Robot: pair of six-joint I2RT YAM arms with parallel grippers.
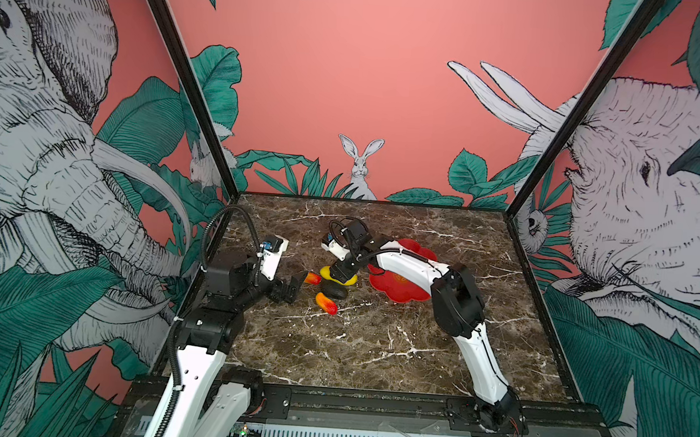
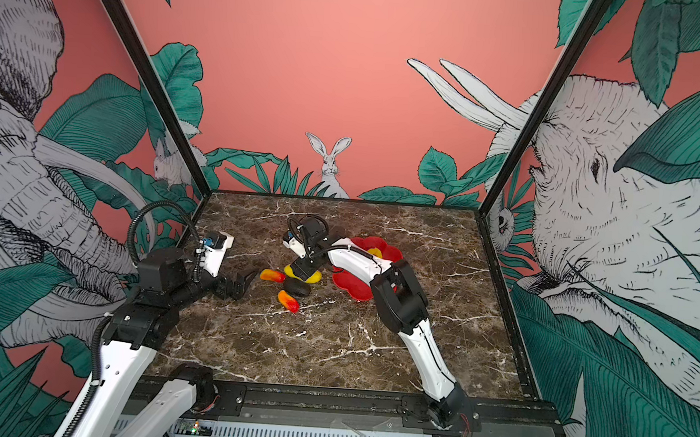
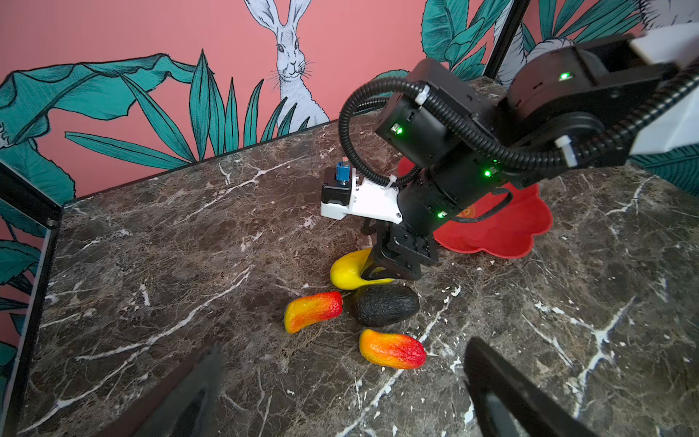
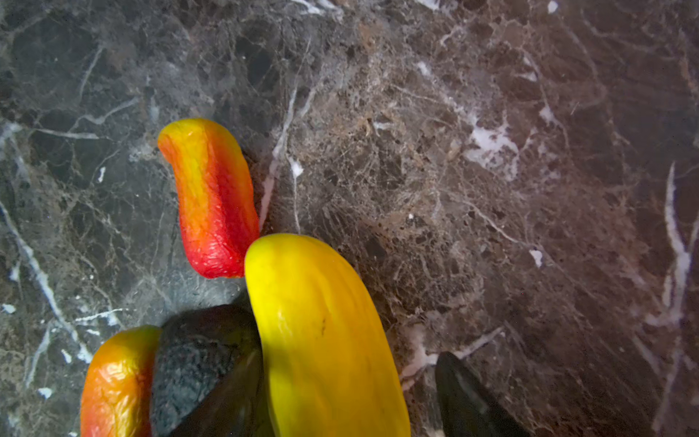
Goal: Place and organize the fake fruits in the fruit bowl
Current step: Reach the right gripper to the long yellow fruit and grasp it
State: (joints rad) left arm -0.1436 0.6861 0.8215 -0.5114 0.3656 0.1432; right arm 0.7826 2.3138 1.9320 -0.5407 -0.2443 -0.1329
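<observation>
The marble table (image 1: 373, 354) carries everything. The right arm (image 1: 412, 265) rises from the near edge and bends sharply at the elbow. Its forearm runs across and above the fruit bowl (image 1: 402, 295), and the wrist tips downward just left of the bowl. The left arm (image 1: 228, 283) is folded low, with its forearm aimed towards the bowl from well to the left.

The right gripper (image 3: 378, 274) points down over the long yellow fruit (image 4: 321, 321), which lies on the table just left of the bowl. Its jaws are partly apart and straddle the fruit: one finger presses close on the black oval's side, and the other shows a sliver of table between itself and the fruit. The left gripper (image 1: 294, 285) hovers low, its jaws spread wide and holding nothing.

A bumpy yellow fruit (image 2: 374, 252) sits inside the bowl, seen in a top view beyond the forearm. The black oval (image 3: 384, 304) lies left of the bowl, against the long yellow fruit. One orange-red fruit (image 3: 314, 310) is the piece farthest left of the bowl. The other orange-red fruit (image 3: 391, 348) lies just beside the oval, on the side nearer the arms' bases.
</observation>
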